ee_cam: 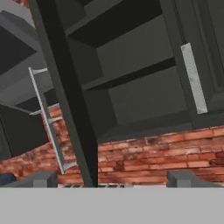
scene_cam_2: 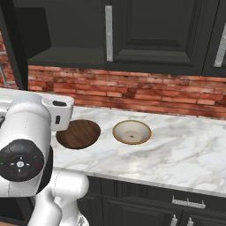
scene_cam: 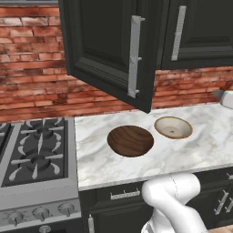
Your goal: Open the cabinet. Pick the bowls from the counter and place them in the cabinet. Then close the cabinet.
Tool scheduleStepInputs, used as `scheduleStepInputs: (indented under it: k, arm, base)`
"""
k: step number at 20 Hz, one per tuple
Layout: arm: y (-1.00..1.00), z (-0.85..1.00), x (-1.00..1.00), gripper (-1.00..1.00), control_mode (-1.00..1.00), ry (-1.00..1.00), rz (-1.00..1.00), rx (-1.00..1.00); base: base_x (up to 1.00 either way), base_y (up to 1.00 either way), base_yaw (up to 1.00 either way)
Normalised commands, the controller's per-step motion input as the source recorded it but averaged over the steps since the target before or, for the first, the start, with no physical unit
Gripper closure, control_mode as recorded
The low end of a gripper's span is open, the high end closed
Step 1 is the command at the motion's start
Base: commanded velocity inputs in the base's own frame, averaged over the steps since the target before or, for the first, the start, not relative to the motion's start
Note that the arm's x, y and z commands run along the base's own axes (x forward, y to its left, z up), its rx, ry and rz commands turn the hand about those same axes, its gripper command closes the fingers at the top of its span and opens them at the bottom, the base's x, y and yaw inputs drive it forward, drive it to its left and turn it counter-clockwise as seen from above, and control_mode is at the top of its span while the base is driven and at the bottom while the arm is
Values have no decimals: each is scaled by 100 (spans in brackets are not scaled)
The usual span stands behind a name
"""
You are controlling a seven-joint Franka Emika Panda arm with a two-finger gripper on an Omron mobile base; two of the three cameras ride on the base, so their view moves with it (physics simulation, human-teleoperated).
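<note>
Left base view: cabinet [scene_cam: 109, 50] door swung open over the tabletop [scene_cam: 200, 150]. Brown bowl [scene_cam: 130, 140] and cream bowl [scene_cam: 173, 127] sit side by side, apart.

Right base view: both bowls on the marble, brown one partly behind the arm.

Hand view: pincer [ee_cam: 112, 179] spread wide, holding nothing, facing open cabinet shelves [ee_cam: 131, 74]; door handle [ee_cam: 47, 118] to the left.
</note>
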Motion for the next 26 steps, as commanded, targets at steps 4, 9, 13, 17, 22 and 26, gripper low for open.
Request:
scheduleStepInputs:
  k: [4,9,13,17,22,26]
  arm:
    - [-8,-5,78,-100,-100,2,0,2]
    - [-1,0,72,-100,-100,12,0,6]
    - [0,0,53,-100,-100,14,2,5]
    - [1,-2,37,-100,-100,15,7,4]
    - [6,-9,13,-100,-100,15,8,4]
    - [33,-31,5,-100,-100,2,6,0]
  base:
    - [0,0,0]
    - [0,0,0]
    - [0,0,0]
    - [0,0,0]
    - [0,0,0]
    - [0,0,0]
